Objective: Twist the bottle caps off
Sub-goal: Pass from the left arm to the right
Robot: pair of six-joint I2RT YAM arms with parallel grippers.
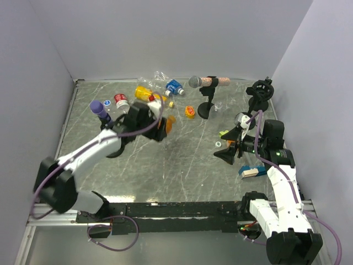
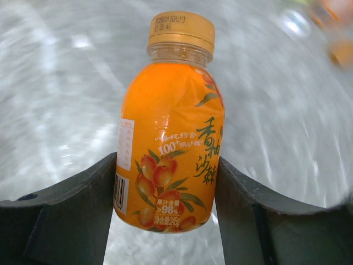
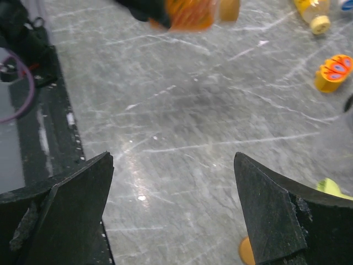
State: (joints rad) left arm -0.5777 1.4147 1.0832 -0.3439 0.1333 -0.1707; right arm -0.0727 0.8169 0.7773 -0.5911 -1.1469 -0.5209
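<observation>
Presently, left end effector (image 2: 165,190): clamped on the stubby orange bottle (image 2: 168,143), its orange-brown cap (image 2: 181,28) on, held over the grey worktop (image 1: 165,171). Far side: yellow bottle (image 1: 143,91) and blue-labelled bottle (image 1: 175,86), lying loose. Right end effector (image 3: 174,204): fingers wide apart, holding nothing.
</observation>
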